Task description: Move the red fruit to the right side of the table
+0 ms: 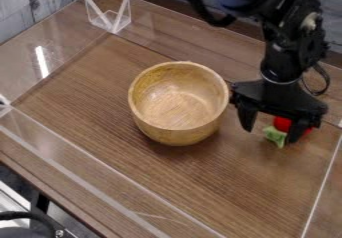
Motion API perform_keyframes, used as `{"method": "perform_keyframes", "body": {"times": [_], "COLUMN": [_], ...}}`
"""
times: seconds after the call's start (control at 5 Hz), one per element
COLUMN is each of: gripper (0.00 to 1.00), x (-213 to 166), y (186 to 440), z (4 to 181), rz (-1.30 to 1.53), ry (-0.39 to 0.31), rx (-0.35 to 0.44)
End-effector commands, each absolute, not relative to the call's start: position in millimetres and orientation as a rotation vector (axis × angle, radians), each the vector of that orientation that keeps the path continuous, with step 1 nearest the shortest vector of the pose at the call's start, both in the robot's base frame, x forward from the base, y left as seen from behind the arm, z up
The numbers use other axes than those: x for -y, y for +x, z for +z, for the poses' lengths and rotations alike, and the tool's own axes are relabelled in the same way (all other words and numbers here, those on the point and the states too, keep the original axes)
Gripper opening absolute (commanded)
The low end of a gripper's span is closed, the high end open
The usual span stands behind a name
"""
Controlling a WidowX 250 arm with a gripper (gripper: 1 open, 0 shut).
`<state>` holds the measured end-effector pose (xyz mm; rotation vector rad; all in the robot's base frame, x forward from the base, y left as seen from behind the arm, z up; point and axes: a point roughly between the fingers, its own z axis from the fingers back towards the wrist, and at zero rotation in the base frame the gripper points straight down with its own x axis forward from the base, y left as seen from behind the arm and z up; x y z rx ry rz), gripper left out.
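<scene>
While jaws stand spread around it, red fruit (278, 132) lies with green end lower-left.

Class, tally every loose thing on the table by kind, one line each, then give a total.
Wooden bowl: 1
Red fruit: 1
Total: 2

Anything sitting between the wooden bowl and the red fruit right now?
Only the tool's near finger stands between the wooden bowl and the red fruit; otherwise bare table, camera view.
</scene>
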<state>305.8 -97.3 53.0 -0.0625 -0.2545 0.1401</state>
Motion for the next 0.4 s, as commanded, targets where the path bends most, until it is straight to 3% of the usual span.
{"method": "perform_keyframes", "body": {"times": [0.0,0.2], "gripper": [1.0,1.0], "x": [101.2,108.8], "y": [318.0,324.9], "z": [86.6,97.8], "rz": [0.125,0.169], "ry": [-0.094,-0.09], "rx": [0.343,0.366]}}
